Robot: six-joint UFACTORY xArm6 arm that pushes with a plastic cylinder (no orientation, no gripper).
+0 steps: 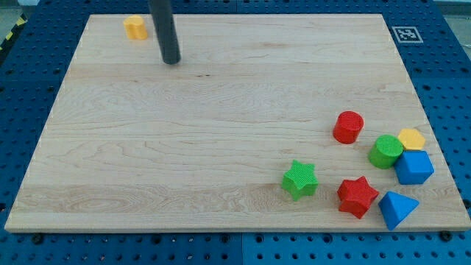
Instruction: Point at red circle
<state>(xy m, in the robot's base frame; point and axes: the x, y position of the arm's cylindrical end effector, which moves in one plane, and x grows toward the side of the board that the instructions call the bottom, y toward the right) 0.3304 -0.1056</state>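
A lab test bench. The wooden surface (221, 132) sits on a blue perforated plate (449, 88). A fiducial marker (406, 34) is on the plate, just outside the surface's top-right corner.

Eight blocks sit on the one wooden board (221, 125). Two are red: a red circle (348, 126) and a red star (357, 196). Two are green: a green star (300, 179) and a green circle (385, 152). Two are blue: a blue cube (414, 167) and a blue triangle (397, 209). Two are yellow: a yellow block by the blue cube (412, 138) and a yellow block near the view's top left (135, 27).
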